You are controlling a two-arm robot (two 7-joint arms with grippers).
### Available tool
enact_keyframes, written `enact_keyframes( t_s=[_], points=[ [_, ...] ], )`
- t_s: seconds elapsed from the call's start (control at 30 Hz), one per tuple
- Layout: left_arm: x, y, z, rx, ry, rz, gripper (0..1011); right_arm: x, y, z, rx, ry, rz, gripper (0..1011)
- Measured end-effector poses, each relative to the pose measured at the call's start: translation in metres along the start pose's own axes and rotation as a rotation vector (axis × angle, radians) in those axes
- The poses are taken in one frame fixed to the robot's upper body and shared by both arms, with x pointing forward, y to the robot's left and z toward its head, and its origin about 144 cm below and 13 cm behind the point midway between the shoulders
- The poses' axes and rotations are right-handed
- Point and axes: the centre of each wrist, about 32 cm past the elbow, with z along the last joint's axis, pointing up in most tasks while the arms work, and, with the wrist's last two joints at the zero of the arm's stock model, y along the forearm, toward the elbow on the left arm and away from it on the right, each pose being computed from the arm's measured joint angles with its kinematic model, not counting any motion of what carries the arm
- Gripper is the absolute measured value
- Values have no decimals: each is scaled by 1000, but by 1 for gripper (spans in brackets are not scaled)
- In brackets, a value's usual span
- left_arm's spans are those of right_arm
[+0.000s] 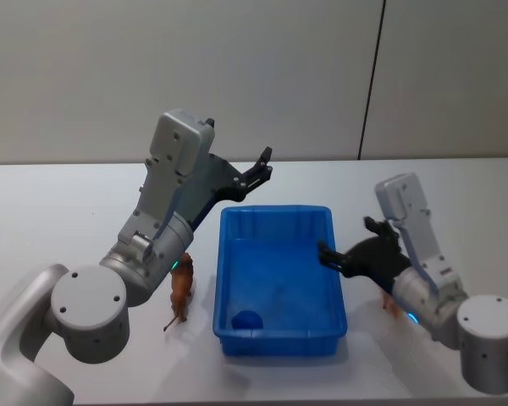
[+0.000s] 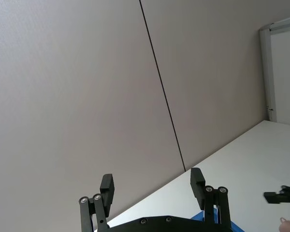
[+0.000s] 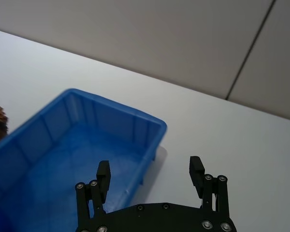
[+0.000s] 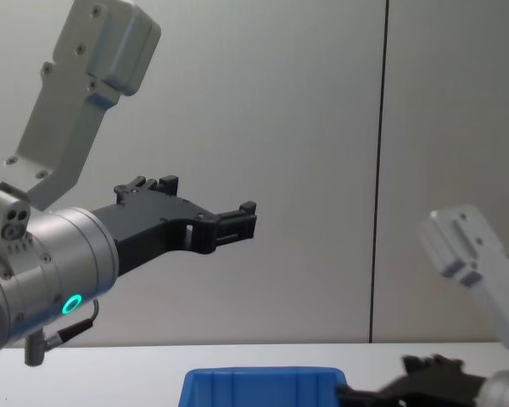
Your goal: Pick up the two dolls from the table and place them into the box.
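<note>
neither doll is in the box [image 1: 276,210] yet, so the step in hand looks to be the reach for the first pick. the brown doll [image 1: 182,292], a four-legged animal figure, stands on the table [image 1: 68,211] just beside the box's left wall, partly behind the left forearm. the second doll [image 1: 392,303] shows as a few orange bits near the box's right side, mostly hidden under the right arm. the left gripper [image 1: 261,167] hangs high above the box's far left corner, its fingers [image 2: 108,186] spread wide with nothing between them. the right gripper [image 1: 345,238] hovers low over the box's right rim, likewise wide open and empty. a small blue round thing [image 1: 247,320] lies on the box floor near the front left corner; what it is i cannot tell. to do this well, each arm would best pull back and swing outward off the box to its own doll, since both figures sit nearer the robot than the grippers do. the brown doll is slim and upright, so it probably tips at a nudge. coming straight down with the jaws spanning its narrow body, and closing only once the pads flank it, seems safest. the box wall is close, so the inner finger needs room there. the second doll's pose is hidden, so its grasp should wait for a clear look.
</note>
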Motion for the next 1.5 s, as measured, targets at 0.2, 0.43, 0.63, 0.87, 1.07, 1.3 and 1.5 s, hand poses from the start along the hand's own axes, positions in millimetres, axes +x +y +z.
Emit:
enact_keyframes(
  t_s=[0.2, 0.43, 0.63, 0.87, 1.07, 1.3, 1.5],
  points=[
    [0, 0, 0, 0, 0, 0, 1001, 2, -13, -5, -67, 19, -86, 1001],
    [0, 0, 0, 0, 0, 0, 1001, 6, -23, -14, -139, 46, -149, 1001],
    [0, 0, 0, 0, 0, 0, 1001, 9, -27, -22, -178, 67, -164, 1001],
    [0, 0, 0, 0, 0, 0, 1001, 12, -26, -32, -212, 89, -154, 1001],
    [0, 0, 0, 0, 0, 0, 1001, 15, -21, -40, -231, 104, -142, 1001],
    [0, 0, 0, 0, 0, 0, 1001, 17, -14, -47, -241, 119, -128, 1001],
    [0, 0, 0, 0, 0, 0, 1001, 18, -10, -50, -242, 129, -116, 891]
  ],
)
